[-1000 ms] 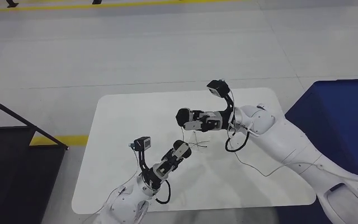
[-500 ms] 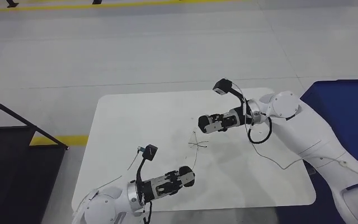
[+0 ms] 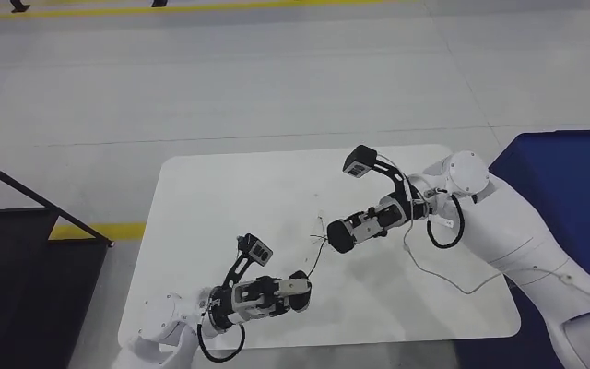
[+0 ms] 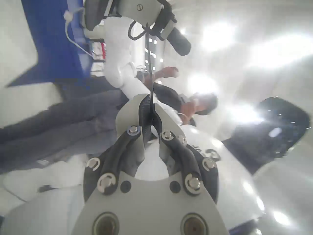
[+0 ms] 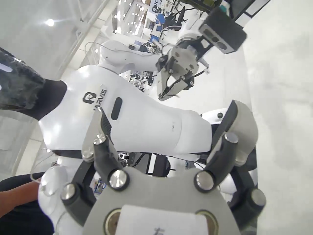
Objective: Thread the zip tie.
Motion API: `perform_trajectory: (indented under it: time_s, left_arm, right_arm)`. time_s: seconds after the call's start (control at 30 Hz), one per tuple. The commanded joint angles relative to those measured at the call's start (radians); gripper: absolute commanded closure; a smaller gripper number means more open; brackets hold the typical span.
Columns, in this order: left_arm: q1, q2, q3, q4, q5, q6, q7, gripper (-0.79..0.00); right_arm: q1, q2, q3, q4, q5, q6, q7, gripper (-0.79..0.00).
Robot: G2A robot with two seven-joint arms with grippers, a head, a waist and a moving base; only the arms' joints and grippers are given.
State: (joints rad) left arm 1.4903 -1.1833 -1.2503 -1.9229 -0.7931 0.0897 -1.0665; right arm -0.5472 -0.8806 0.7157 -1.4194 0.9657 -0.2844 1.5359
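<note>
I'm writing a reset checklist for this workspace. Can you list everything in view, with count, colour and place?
table: one, white, under both arms.
zip tie: one, black, pinched in the left hand, free end up near the right hand.
loose strands: count unclear, thin and dark, on the table beside the right hand.
blue surface: one, blue, past the table edge on the right arm's side.
left hand: one, grey with black pads, shut on the zip tie, near the table's front.
right hand: one, grey and black, open, over the table's middle.
</note>
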Motion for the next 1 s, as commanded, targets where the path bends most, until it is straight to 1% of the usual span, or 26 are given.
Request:
perform_trajectory:
  time_s: [0.0,0.1,0.17,0.27,0.37,0.47,0.57,0.8,0.97]
  left_arm:
    - [-0.020,-0.001,0.023,0.035,-0.077,0.090,-0.035,0.000]
    - [-0.055,-0.004,0.063,0.079,-0.110,0.150,-0.054,0.000]
    - [-0.074,-0.009,0.093,0.105,-0.153,0.170,-0.075,0.000]
    - [-0.100,-0.013,0.115,0.126,-0.150,0.145,-0.058,0.000]
    - [-0.113,-0.017,0.129,0.139,-0.181,0.139,-0.066,0.000]
    - [-0.125,-0.017,0.129,0.152,-0.179,0.122,-0.059,0.000]
    - [-0.128,-0.017,0.132,0.155,-0.173,0.114,-0.055,0.000]
    - [-0.130,-0.013,0.121,0.158,-0.161,0.106,-0.041,0.000]
    - [-0.129,-0.011,0.118,0.162,-0.165,0.110,-0.046,0.000]
  right_arm:
    - [-0.015,-0.001,0.010,-0.012,0.016,0.000,0.000,-0.659]
    - [-0.026,-0.003,0.009,-0.019,0.011,0.000,0.000,-0.566]
    - [-0.028,-0.008,0.002,-0.021,-0.001,0.000,0.000,-0.514]
    - [-0.027,-0.019,-0.017,-0.024,-0.016,0.000,0.000,-0.388]
    - [-0.023,-0.029,-0.030,-0.022,-0.030,0.000,0.000,-0.376]
    - [-0.020,-0.037,-0.039,-0.017,-0.034,0.000,0.000,-0.323]
    - [-0.017,-0.043,-0.046,-0.014,-0.038,0.000,0.000,-0.299]
    - [-0.015,-0.048,-0.050,-0.007,-0.043,0.000,0.000,-0.277]
    - [-0.015,-0.050,-0.050,-0.001,-0.051,0.000,0.000,-0.209]
